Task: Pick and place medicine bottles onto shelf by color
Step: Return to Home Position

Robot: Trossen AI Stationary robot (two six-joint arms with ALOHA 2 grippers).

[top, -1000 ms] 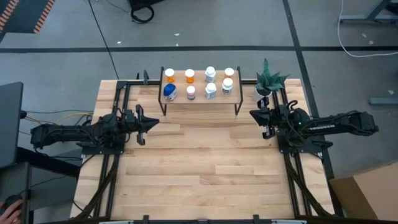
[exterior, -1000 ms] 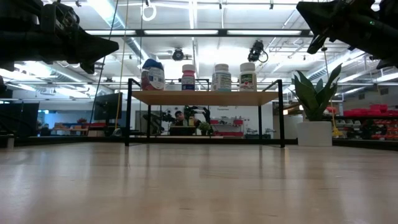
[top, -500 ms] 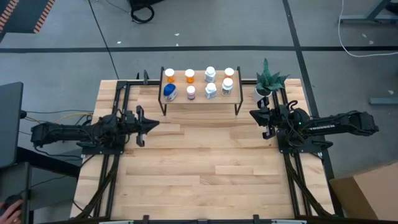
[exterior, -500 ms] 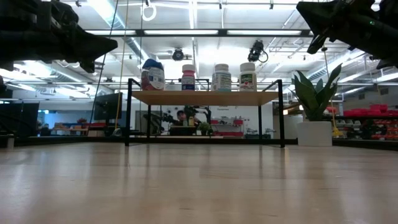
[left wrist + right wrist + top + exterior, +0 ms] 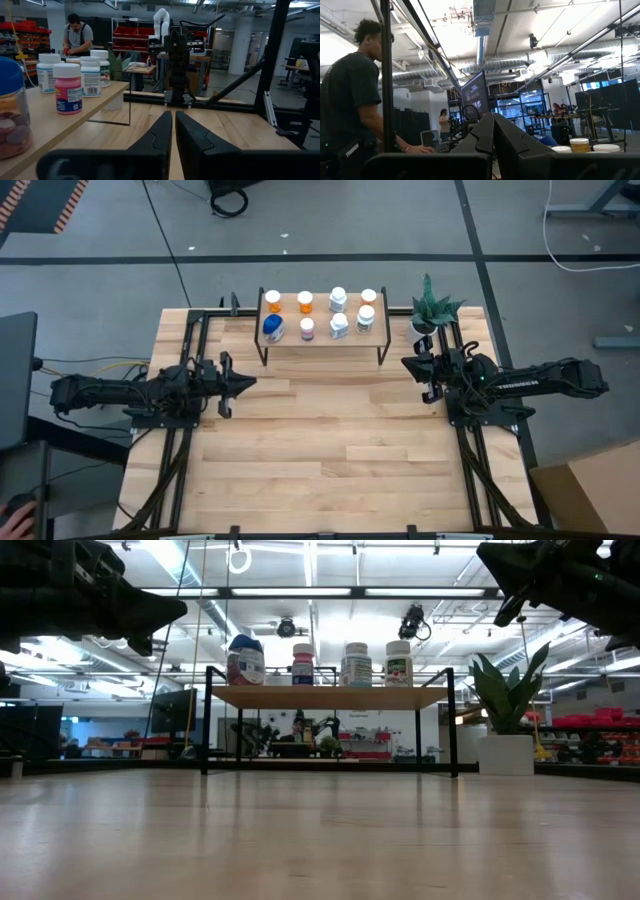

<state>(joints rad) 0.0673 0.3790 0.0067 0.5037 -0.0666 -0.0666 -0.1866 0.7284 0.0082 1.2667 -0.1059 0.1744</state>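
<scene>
The shelf [image 5: 322, 338], a light-wood board on black legs, stands at the table's far middle. Several medicine bottles stand upright on it in two rows. In the far row are three orange ones [image 5: 273, 301] and a white one [image 5: 338, 299]. In the near row are a blue-capped one [image 5: 273, 328], a pink-labelled one [image 5: 67, 88] and white ones [image 5: 339, 326]. My left gripper [image 5: 250, 382] is shut and hangs over the table's left side, level, pointing toward the right edge. My right gripper [image 5: 405, 363] is shut, raised over the right side, near the shelf's right end.
A potted green plant [image 5: 432, 312] stands at the far right, beside the shelf and close to my right gripper. Black frame rails [image 5: 190, 440] run along both sides of the table. People [image 5: 355, 100] stand in the room beyond. Bare wood [image 5: 330, 440] lies between the arms.
</scene>
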